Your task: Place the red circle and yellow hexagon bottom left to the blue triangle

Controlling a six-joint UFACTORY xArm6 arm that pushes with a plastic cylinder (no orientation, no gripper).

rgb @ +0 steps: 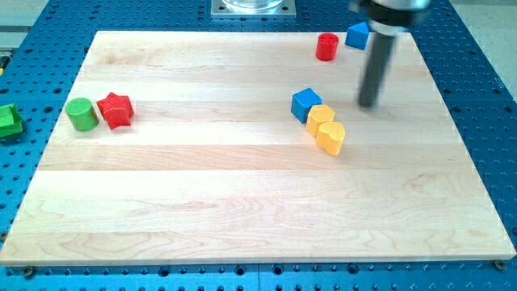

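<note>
Nearest lies a yellow block [330, 137], perhaps heart-shaped, touching the yellow hexagon [320, 117], with a blue cube [306, 104] just behind. My tip [369, 104] stands to their right; it carries no pincer. Farther back the red circle [326, 47] sits beside the blue triangle [358, 35].

Bright, even light falls from overhead on the pale wooden worktop [242, 202], with no strong glare on it. Shadows are short and soft, sitting close under the red star-shaped block [115, 110] and the green cylinder block [81, 113]. The dark metal rod [375, 69] is slightly blurred, most at the view's top. The blue perforated table [485, 97] looks sharp to its edges.
</note>
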